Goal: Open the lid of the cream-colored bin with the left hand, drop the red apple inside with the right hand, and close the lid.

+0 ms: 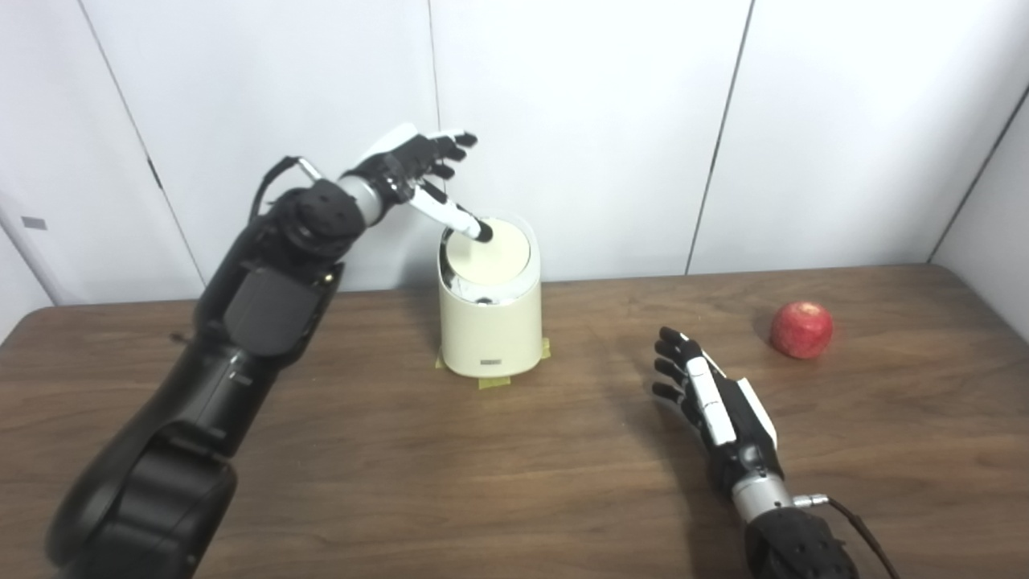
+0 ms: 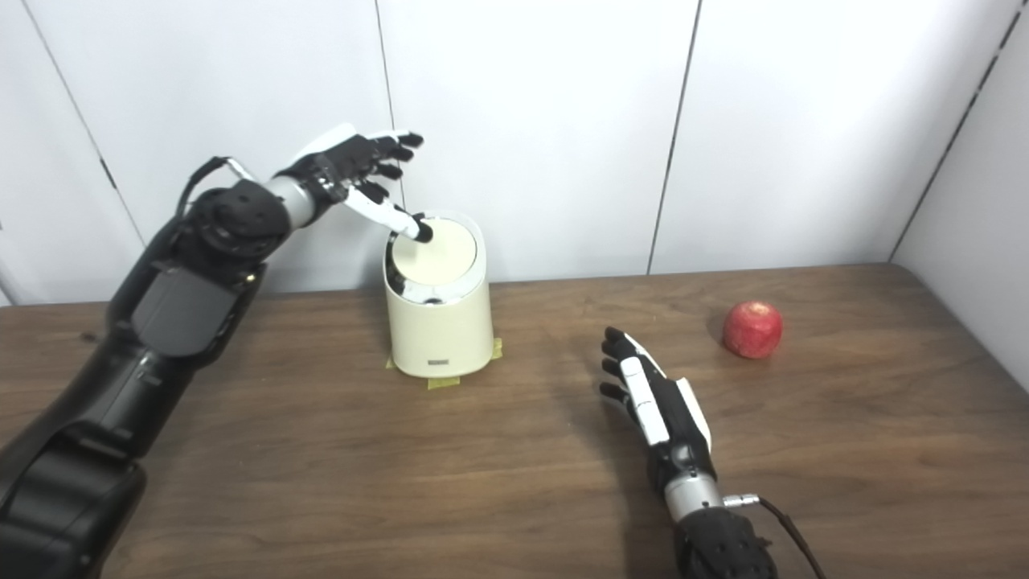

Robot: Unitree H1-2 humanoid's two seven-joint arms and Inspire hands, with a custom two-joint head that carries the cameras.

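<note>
The cream-colored bin stands upright at the back middle of the table, its round lid lying closed and tilted toward me. My left hand is raised above the bin's back left, fingers spread, with its thumb tip hovering above the back of the lid. The red apple sits on the table at the right. My right hand is open and empty, low over the table between bin and apple, left of the apple.
The bin stands on strips of yellow tape on the brown wooden table. White wall panels stand close behind the bin.
</note>
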